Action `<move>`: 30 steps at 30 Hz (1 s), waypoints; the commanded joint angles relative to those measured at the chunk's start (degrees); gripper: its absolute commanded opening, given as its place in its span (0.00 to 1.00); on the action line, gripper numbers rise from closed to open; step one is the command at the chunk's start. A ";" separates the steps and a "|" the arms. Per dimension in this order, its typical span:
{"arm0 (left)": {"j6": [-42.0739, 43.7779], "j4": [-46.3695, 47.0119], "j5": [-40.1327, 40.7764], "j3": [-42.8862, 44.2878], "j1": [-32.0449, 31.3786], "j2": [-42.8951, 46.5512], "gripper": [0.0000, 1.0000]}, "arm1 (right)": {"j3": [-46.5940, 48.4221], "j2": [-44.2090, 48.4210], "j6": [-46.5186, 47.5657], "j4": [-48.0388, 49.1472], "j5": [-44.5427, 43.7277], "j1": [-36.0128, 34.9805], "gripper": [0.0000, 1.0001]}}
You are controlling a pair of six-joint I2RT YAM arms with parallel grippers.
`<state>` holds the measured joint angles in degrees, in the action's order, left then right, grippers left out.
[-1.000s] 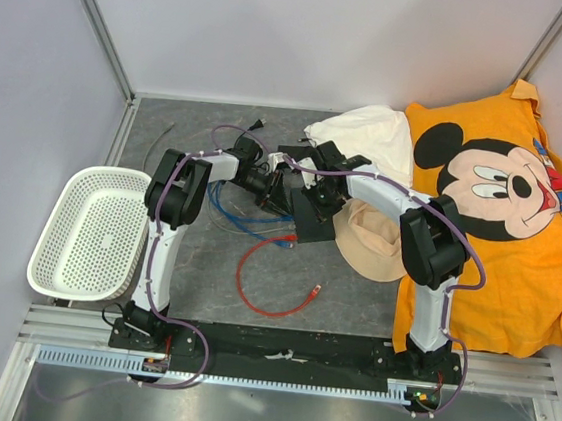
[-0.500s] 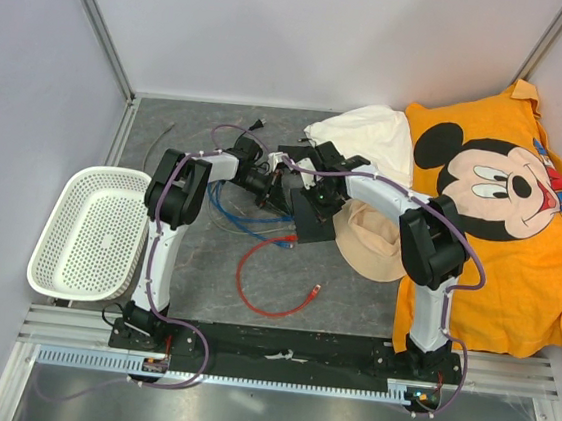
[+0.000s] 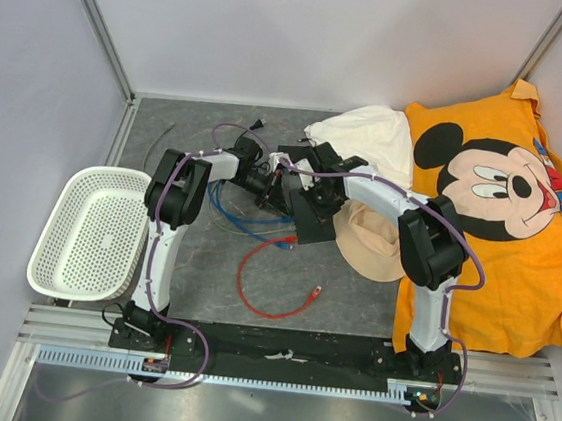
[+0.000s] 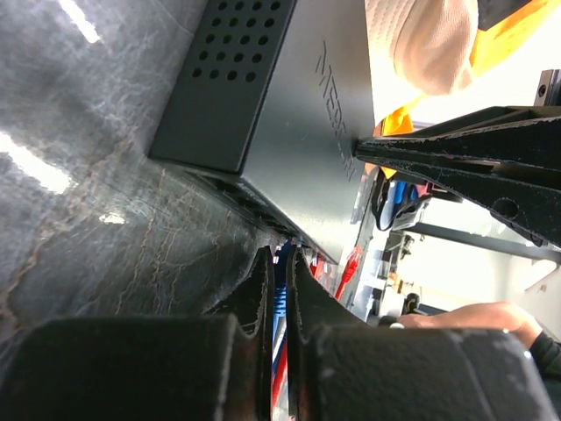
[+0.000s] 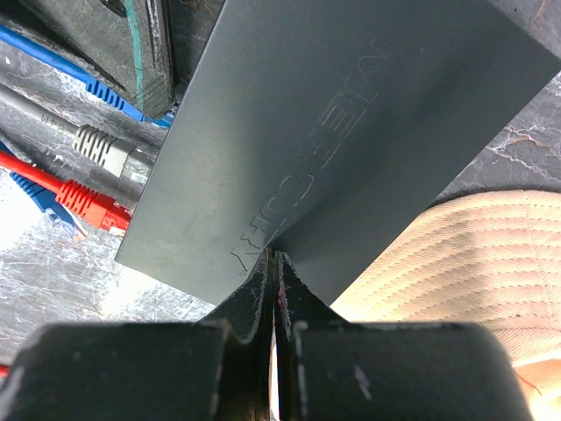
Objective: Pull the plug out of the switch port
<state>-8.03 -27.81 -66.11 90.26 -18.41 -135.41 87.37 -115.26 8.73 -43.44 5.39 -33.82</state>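
Observation:
The flat black switch box (image 3: 312, 220) (image 4: 263, 96) (image 5: 333, 132) lies at mid-table. Its port edge faces my left gripper (image 3: 272, 187) (image 4: 280, 261), and the switch port itself is hidden behind the fingers. A blue plug (image 4: 280, 300) (image 5: 107, 93) sits between the left jaws, which are shut on it right at that edge. My right gripper (image 3: 305, 199) (image 5: 275, 260) is shut, its tips resting on the box's top face by the embossed lettering. It appears as black fingers (image 4: 456, 162) in the left wrist view.
A grey plug (image 5: 105, 149) and a red plug (image 5: 88, 202) (image 4: 351, 263) lie beside the blue one. There is also a red cable loop (image 3: 274, 280), blue cables (image 3: 229, 210), a tan hat (image 3: 373, 245), white cloth (image 3: 364, 139), an orange shirt (image 3: 502, 214) and a white basket (image 3: 97, 236) at the left.
My left gripper has closed onto the blue plug. The right wrist has stayed still over the box.

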 commanded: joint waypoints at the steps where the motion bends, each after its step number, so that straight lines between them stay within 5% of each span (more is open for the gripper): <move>1: 6.09 -5.40 4.32 0.62 -1.54 -0.46 0.02 | -0.89 -4.35 -1.08 1.96 -3.89 -0.37 0.00; 30: 20.34 -18.50 7.48 -3.34 4.96 5.51 0.02 | -0.01 -7.78 -2.23 1.60 -5.04 0.25 0.00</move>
<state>7.16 -44.18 -63.16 86.50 -14.31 -132.44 89.71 -117.21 5.76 -42.92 4.69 -33.91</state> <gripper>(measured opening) 0.046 0.005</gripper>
